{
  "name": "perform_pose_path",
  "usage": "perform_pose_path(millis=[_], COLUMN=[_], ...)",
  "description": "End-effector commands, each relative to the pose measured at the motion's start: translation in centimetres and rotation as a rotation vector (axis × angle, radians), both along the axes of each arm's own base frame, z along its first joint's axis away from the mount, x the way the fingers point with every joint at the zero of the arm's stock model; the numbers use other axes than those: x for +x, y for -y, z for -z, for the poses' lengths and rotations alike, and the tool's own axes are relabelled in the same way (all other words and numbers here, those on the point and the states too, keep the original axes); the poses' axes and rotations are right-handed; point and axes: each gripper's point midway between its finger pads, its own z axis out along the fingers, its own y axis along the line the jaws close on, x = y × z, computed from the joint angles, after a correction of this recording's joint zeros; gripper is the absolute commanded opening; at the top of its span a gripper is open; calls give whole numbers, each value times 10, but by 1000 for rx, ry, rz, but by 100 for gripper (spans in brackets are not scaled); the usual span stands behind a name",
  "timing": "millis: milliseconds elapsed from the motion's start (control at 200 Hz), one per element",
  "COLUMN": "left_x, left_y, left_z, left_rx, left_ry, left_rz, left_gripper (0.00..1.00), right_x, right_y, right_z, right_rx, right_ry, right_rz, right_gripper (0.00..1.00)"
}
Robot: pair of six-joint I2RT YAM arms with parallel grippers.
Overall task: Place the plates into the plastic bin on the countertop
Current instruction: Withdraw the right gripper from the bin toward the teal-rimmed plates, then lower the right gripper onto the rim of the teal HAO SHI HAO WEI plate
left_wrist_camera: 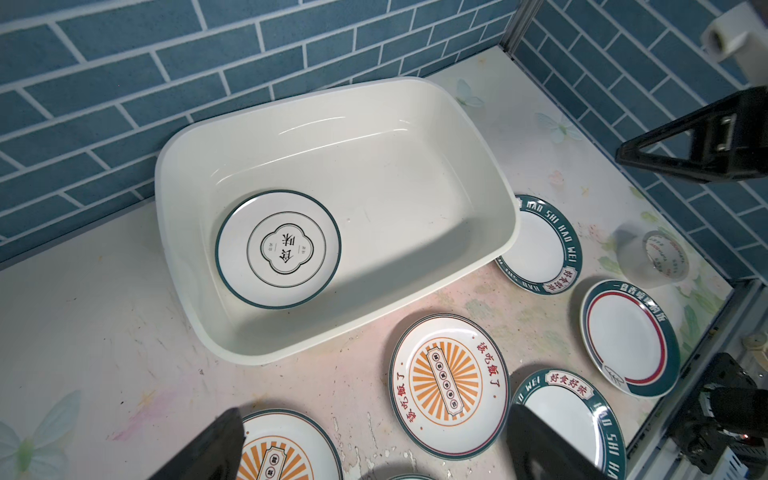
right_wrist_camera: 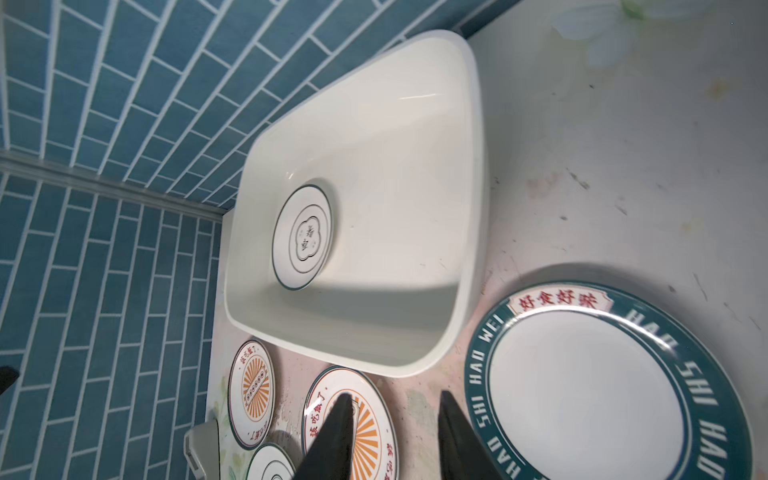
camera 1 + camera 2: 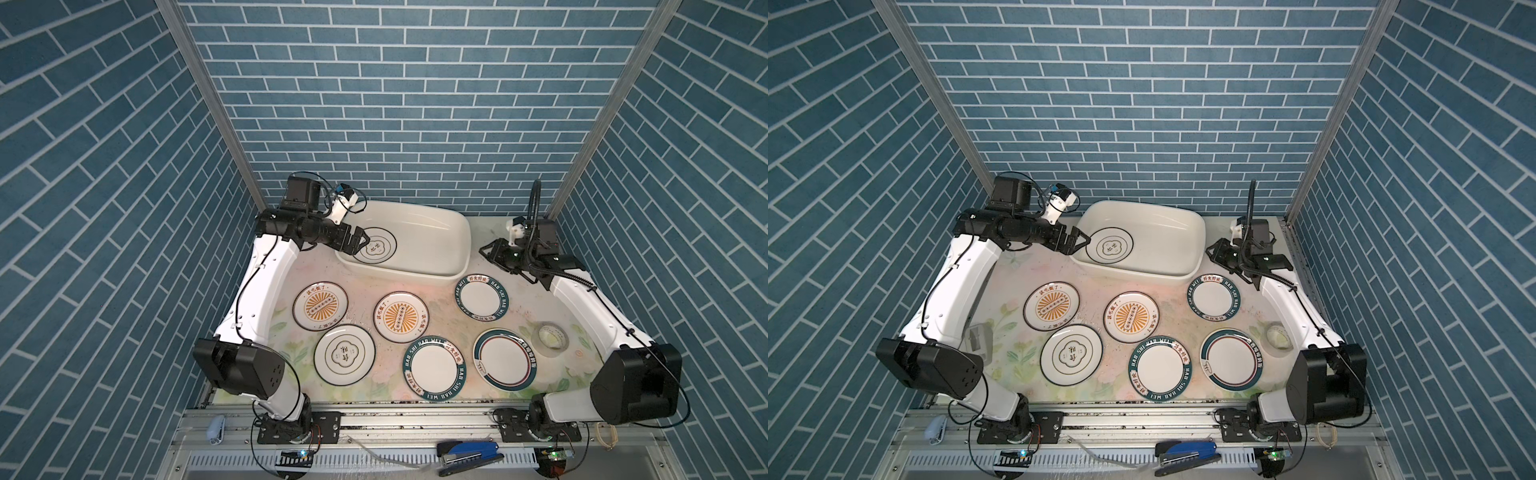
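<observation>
Blue brick walls box in the flowered countertop (image 3: 519, 320), where six plates (image 3: 320, 307) lie flat; a seventh plate (image 3: 382, 253) sits in the left end of the plastic bin (image 3: 465, 249). The left gripper (image 3: 362, 245) hovers at that rim, arm stretched level, jaws spread wide and empty. The right gripper (image 2: 395, 395), part-spread and empty, hangs near the lettered plate (image 3: 484, 297) (likely next). It should pinch that plate's rim edge-on, then lay it in the bin's bare half.

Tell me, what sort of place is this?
Likely a mock kitchen booth for robot practice: blue brick-print wall panels, a flowered countertop with plates and a plastic bin, and two robot arms mounted at its front edge.
</observation>
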Motion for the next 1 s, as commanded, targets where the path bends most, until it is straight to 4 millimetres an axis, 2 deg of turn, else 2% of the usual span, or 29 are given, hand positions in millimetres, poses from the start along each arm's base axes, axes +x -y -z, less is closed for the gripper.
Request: perform_pose_path(millis=[0,115,235,420,750,995], left_x=[-17,-21,-24,-27,-25,-27], left_y=[9,15,21,29,34,35], left_z=[-3,4,8,17,20,21], left_rx=[-45,-62,-77,-88,-93,-92], left_ry=[-13,-36,-53,-84,-96,-96], left_rz=[64,90,111,137,145,149], left_gripper=[99,100,100,100,100,100], right_x=[-2,-9,-26,-48,-62,-62], right_y=[22,51,80,106,110,106], right_z=[13,49,85,117,149,161], right_rx=[11,-25,-45,-26,52,155], right_ry=[-26,-117,-193,-239,-275,-246], right_rz=[96,207,326,423,436,414], right_gripper=[36,37,37,37,38,37])
